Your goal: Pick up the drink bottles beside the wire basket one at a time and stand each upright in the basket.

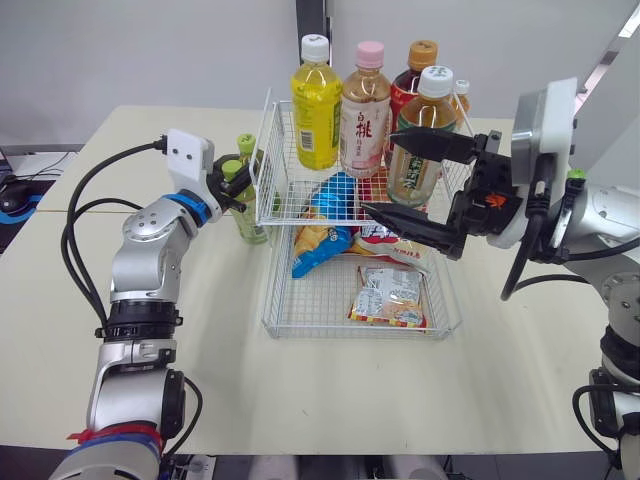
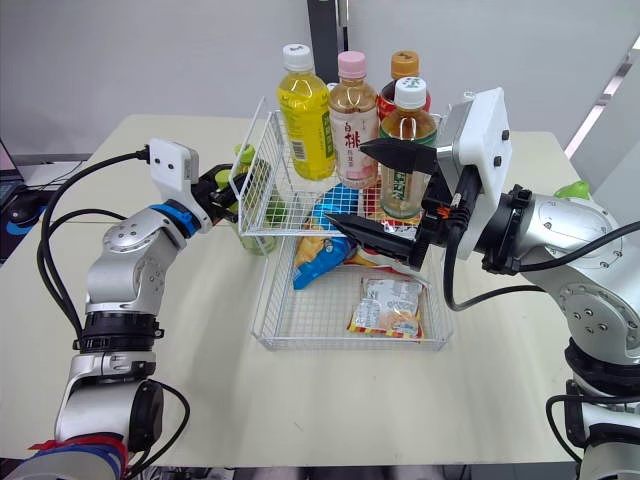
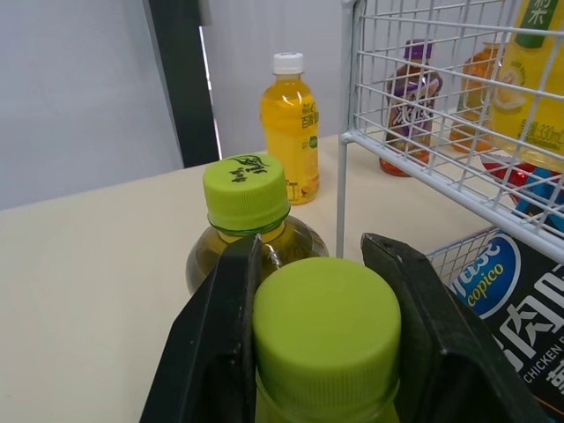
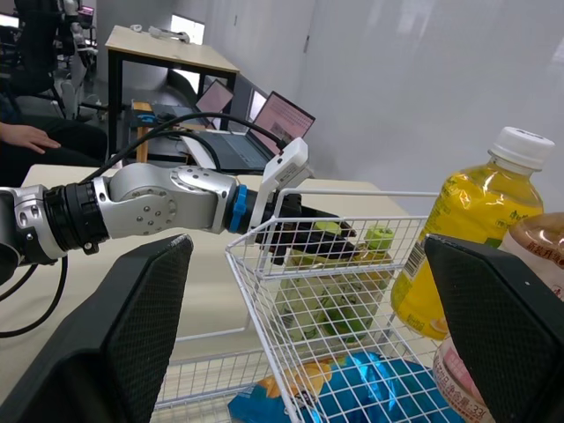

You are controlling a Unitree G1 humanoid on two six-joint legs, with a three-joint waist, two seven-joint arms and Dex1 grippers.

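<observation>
Left end effector (image 1: 232, 182) pinching green-capped bottle (image 1: 250, 215) on desk (image 1: 120, 330) at wire basket's (image 1: 350, 332) 9 o'clock, seemingly unlifted. Second green-capped bottle (image 3: 247, 189) beside it, waiting. Upright bottles (image 1: 366, 110) fill basket's 12 o'clock end. Right end effector (image 1: 385, 177) spread above basket.

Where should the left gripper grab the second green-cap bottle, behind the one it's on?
Take the far bottle at the cap and neck, coming level from the robot's side, like the left gripper's hold on the near bottle. It stands upright, and the cap is its narrowest part. The wire basket stands close beside it, so a body grip would likely crowd that wall.
</observation>
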